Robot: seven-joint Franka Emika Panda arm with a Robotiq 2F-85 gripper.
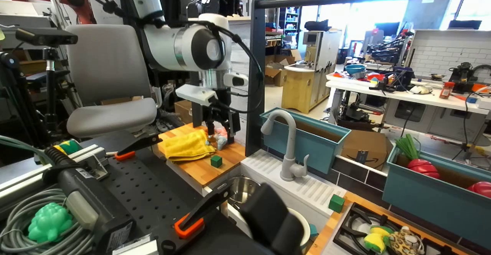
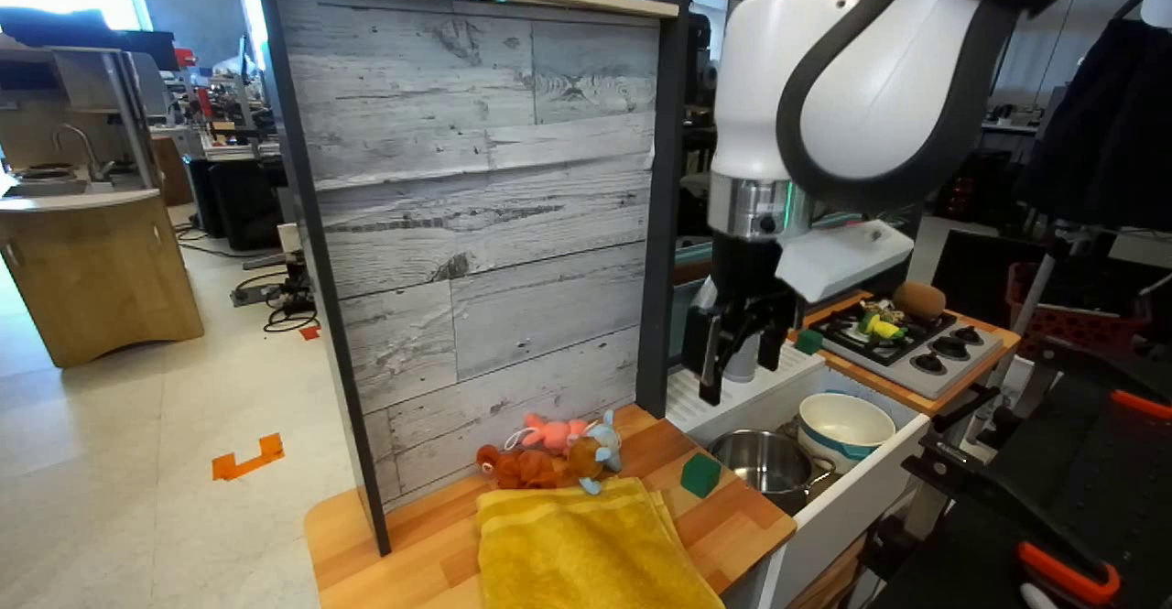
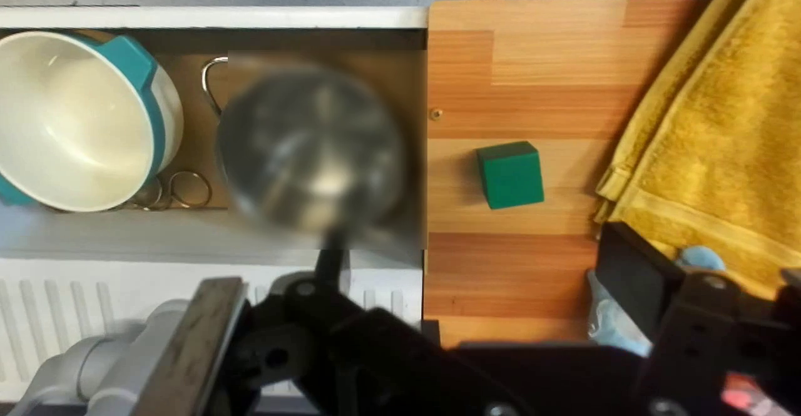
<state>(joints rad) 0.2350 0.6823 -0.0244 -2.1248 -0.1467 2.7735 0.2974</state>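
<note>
Our claw (image 2: 740, 375) hangs in the air, fingers spread, nothing between them, nothing touched. Key relation, as we read it: the green cube (image 3: 512, 177) lies below and ahead of it, on the bench (image 3: 532, 266). In the wrist view we get the cube past the fingertips, within their spread sideways, closer to the bench-side finger than to its twin. Height gap is there; how much, we can't tell. One claw only, so no nearer side to pick. No long axis worth tagging: sides look about equal, and it's turned slightly off the bench edge. Looks: solid green, plain faces, crisp edges, sitting flat; we see no marks. Around it: yellow towel (image 3: 719, 134), folded, on one side and not touching; steel pot (image 3: 369, 147) in the sink (image 3: 213, 17) on the other, past the bench edge. Blue plush (image 2: 606, 444) we find in an exterior view, by the towel, next to pink plush (image 2: 554, 432) near the panel (image 2: 504, 224).
</note>
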